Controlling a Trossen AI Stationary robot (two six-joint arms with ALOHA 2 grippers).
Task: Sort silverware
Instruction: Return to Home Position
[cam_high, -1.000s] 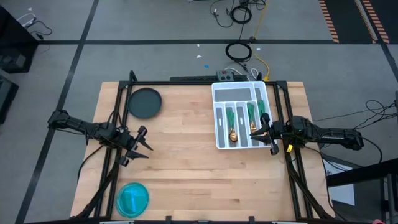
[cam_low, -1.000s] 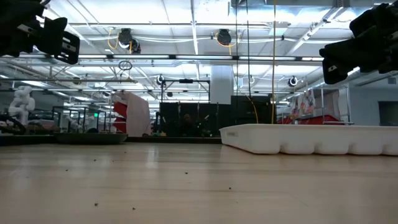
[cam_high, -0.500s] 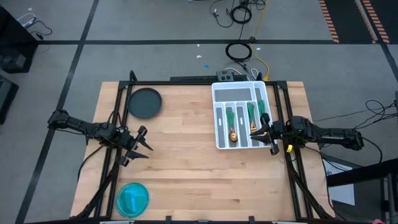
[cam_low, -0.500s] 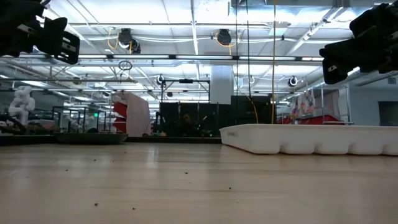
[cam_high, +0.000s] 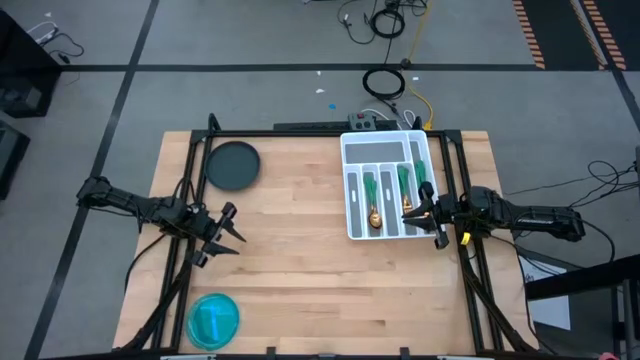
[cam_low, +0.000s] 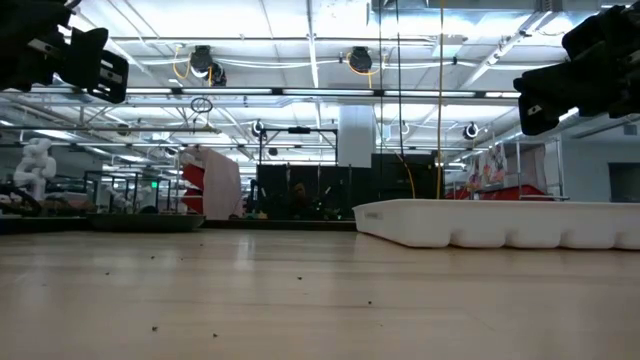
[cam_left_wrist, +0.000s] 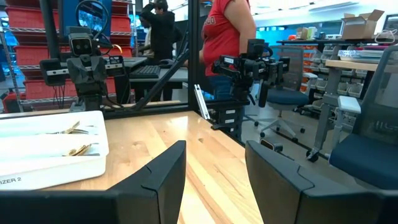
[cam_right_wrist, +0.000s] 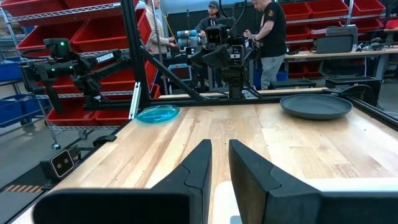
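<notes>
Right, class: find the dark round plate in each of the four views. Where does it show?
High view: the dark round plate lies near the upper left corner of the table.
Low view: the plate is a flat dark sliver at far left.
Left wrist view: not in it.
Right wrist view: the plate lies right of centre.
Landmark: the white silverware tray is right of the plate in the high and low views.

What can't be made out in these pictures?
Low view: the wall of the white tray hides its contents.
High view: the rightmost silverware can't be told by type; the right gripper overlaps the tray's corner.
Left wrist view: the tray runs off the edge.
</notes>
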